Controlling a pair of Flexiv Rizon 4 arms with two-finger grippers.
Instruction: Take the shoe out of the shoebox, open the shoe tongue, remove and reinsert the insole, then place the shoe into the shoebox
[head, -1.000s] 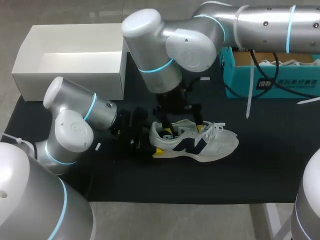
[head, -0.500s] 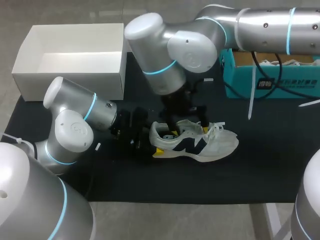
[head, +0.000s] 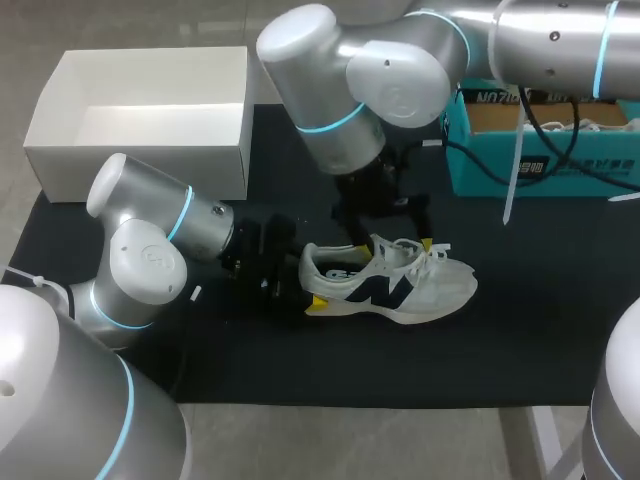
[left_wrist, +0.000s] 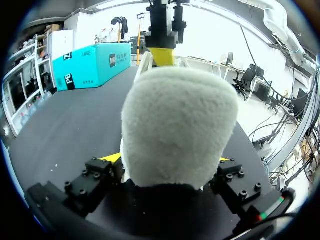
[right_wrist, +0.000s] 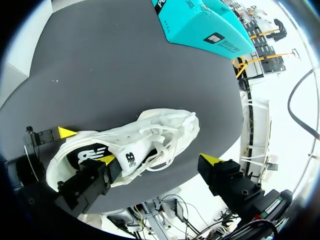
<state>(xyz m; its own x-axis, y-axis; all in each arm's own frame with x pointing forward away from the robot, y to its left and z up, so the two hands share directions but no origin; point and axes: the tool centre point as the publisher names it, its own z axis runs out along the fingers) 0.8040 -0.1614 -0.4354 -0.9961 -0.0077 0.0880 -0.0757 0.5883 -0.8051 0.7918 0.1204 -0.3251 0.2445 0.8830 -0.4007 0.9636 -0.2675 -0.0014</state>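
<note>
The shoe (head: 400, 290) stands on its sole on the black table (head: 520, 330), outside the shoebox (head: 140, 150), heel toward the left arm and toe toward the right. The left jaws are closed on the heel: the left wrist view shows a yellow tip pressed against each side of the padded heel collar. The right jaws stand wide open above the laces and grip nothing; one tip sits at the tongue by the shoe opening, the other well clear beside the shoe. A teal box (head: 560, 165) rests at the table's far right corner.
</note>
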